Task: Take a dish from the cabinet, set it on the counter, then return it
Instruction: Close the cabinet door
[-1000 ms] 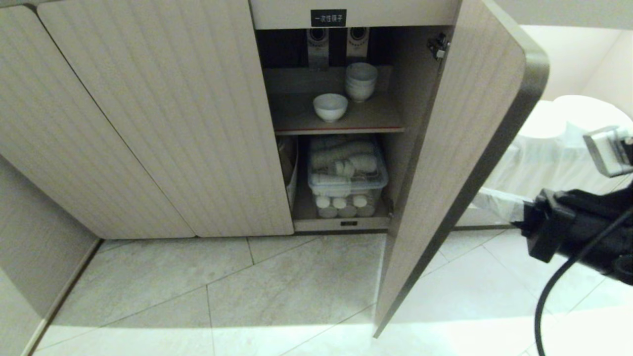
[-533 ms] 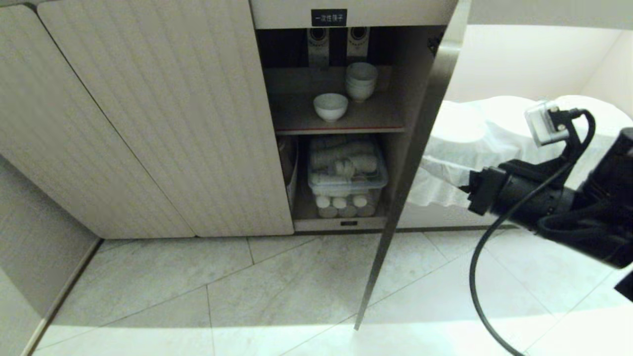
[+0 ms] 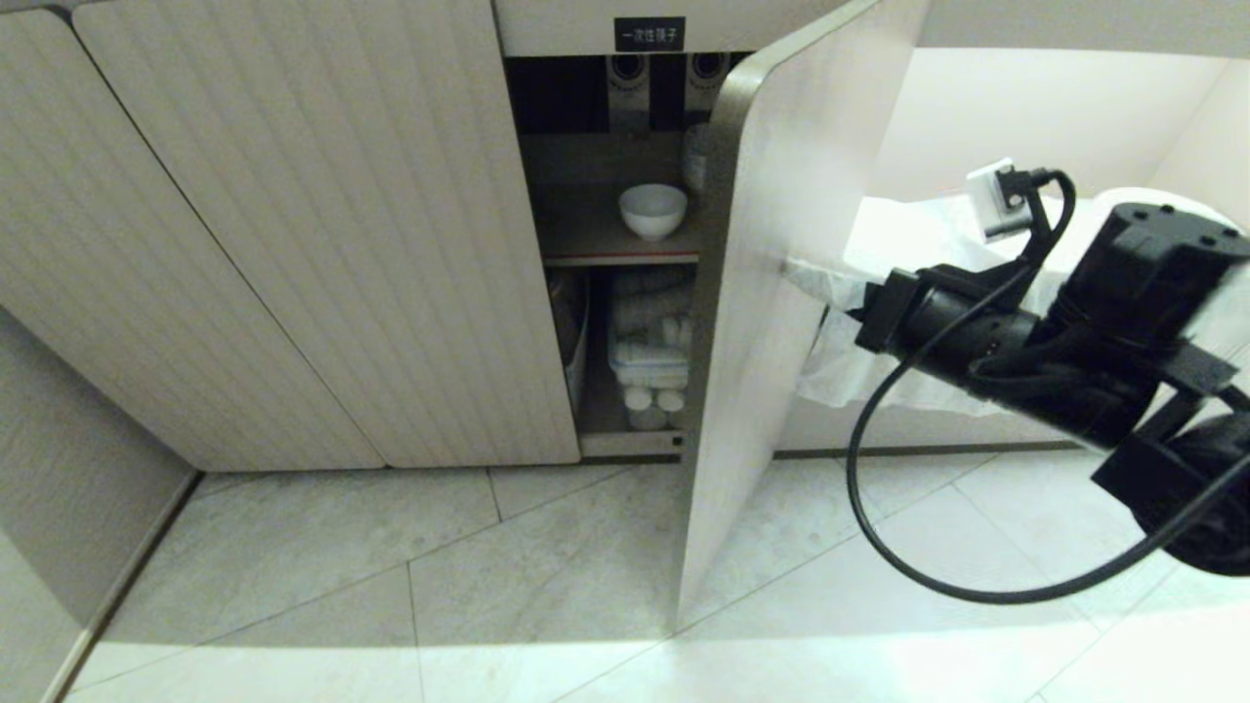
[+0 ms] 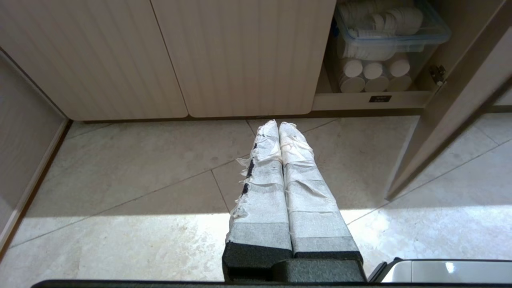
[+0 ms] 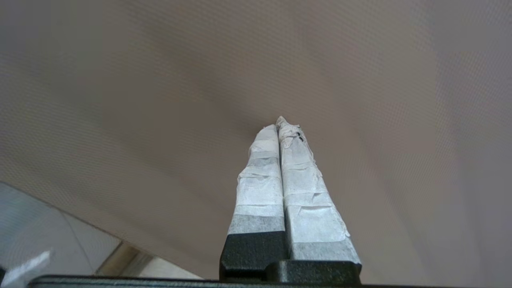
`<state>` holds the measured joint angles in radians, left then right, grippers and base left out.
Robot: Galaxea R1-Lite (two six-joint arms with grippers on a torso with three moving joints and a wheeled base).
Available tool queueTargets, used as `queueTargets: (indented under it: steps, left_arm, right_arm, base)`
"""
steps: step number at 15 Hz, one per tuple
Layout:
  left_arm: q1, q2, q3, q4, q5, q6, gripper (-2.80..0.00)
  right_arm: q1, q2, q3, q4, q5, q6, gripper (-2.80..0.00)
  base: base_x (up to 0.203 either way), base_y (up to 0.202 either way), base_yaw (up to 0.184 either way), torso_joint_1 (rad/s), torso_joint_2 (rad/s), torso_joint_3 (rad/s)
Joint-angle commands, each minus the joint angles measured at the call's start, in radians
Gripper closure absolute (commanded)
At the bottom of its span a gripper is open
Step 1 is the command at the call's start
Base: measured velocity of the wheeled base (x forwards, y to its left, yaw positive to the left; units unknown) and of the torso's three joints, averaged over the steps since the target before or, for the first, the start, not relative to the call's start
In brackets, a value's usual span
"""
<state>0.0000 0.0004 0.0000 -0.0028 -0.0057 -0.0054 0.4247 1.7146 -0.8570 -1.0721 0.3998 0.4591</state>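
The dish (image 3: 652,210), a small white bowl, stands on the upper shelf inside the cabinet (image 3: 322,225). The cabinet's right door (image 3: 771,293) is half swung across the opening and hides most of the stack of bowls behind the dish. My right gripper (image 3: 789,266) is shut, with its white-wrapped tips against the door's face; in the right wrist view the gripper (image 5: 280,122) points at that plain beige panel (image 5: 160,100) close ahead. My left gripper (image 4: 279,125) hangs shut and empty over the floor tiles, short of the cabinet. The counter is out of view.
A clear plastic box of cups (image 3: 649,356) (image 4: 384,36) fills the lower shelf. Right of the cabinet is a niche with cloth-draped white plates (image 3: 928,244). The right arm's black cable (image 3: 879,508) loops down beside the door. Closed ribbed doors (image 4: 240,56) stand to the left.
The cabinet door has swung from wide open to partly across the opening, now covering the stack of bowls. My right arm has moved left, following the door.
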Motion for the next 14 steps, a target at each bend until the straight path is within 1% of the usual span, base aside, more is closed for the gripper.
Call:
queueTargets:
  steps: [1, 3, 4, 5, 7, 8, 9, 11, 14]
  left_arm:
    - [0.0, 0.0, 0.0, 0.0, 0.0, -0.001, 0.0]
    - [0.0, 0.0, 0.0, 0.0, 0.0, -0.001, 0.0]
    - [0.0, 0.0, 0.0, 0.0, 0.0, -0.001, 0.0]
    - [0.0, 0.0, 0.0, 0.0, 0.0, -0.001, 0.0]
    - [0.0, 0.0, 0.0, -0.002, 0.0, -0.001, 0.0]
    - [0.0, 0.0, 0.0, 0.0, 0.0, -0.001, 0.0]
    - [0.0, 0.0, 0.0, 0.0, 0.0, -0.001, 0.0]
    - [0.0, 0.0, 0.0, 0.0, 0.0, -0.001, 0.0]
    - [0.0, 0.0, 0.0, 0.0, 0.0, -0.001, 0.0]
  right_arm:
    - [0.0, 0.068, -0.071, -0.006, 0.002, 0.015, 0.0]
    - [0.0, 0.132, -0.157, -0.004, -0.003, 0.024, 0.0]
    - [0.003, 0.167, -0.212, 0.002, -0.031, 0.028, 0.0]
    - [0.015, 0.203, -0.28, 0.009, -0.081, 0.034, 0.0]
    - [0.04, 0.276, -0.425, 0.037, -0.209, 0.053, 0.0]
    - [0.05, 0.312, -0.482, 0.064, -0.274, 0.058, 0.0]
    - [0.054, 0.329, -0.501, 0.085, -0.311, 0.06, 0.0]
    - [0.053, 0.304, -0.443, 0.085, -0.313, 0.054, 0.0]
    - [0.043, 0.214, -0.307, 0.08, -0.312, 0.053, 0.0]
  base:
    - [0.0, 0.0, 0.0, 0.0, 0.0, 0.0]
    - [0.0, 0.0, 0.0, 0.0, 0.0, 0.0]
    - [0.0, 0.0, 0.0, 0.0, 0.0, 0.0]
    - [0.0, 0.0, 0.0, 0.0, 0.0, 0.0]
    - [0.0, 0.0, 0.0, 0.0, 0.0, 0.0]
    - [0.0, 0.0, 0.0, 0.0, 0.0, 0.0]
    - [0.0, 0.0, 0.0, 0.0, 0.0, 0.0]
    - [0.0, 0.0, 0.0, 0.0, 0.0, 0.0]
    - [0.0, 0.0, 0.0, 0.0, 0.0, 0.0]
